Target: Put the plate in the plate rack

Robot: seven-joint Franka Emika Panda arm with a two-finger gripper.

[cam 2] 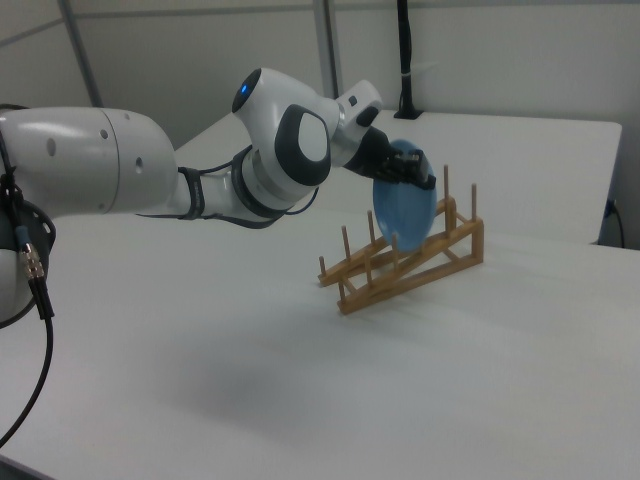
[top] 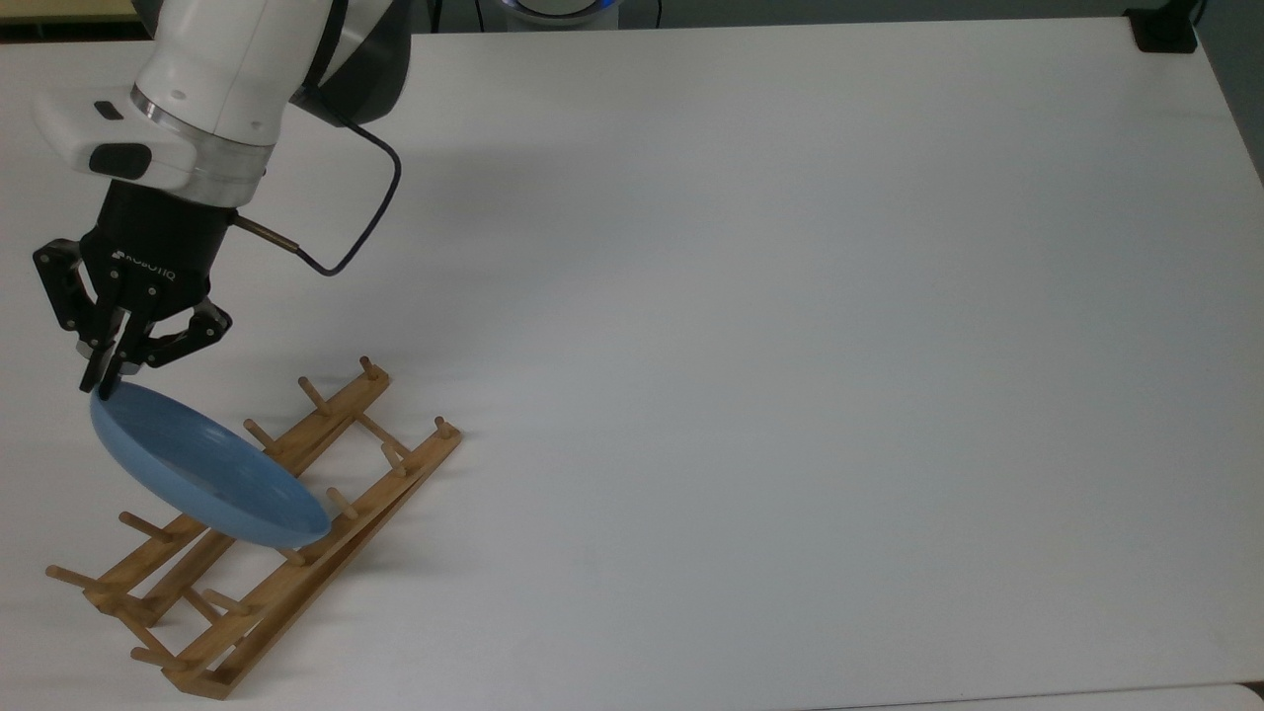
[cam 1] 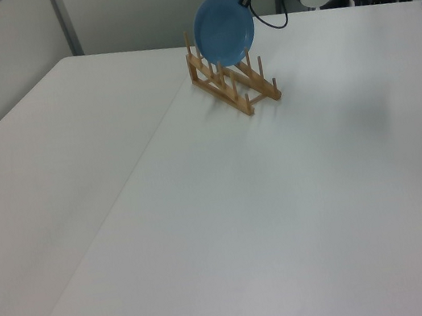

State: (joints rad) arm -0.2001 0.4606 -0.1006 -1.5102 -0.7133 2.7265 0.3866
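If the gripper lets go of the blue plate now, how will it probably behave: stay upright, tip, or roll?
The plate looks stiff: it keeps its shape held by its rim alone in the gripper. Round and on edge, it may roll or tip unless the pegs of the plate rack catch it. Its smooth surface could be slippery.
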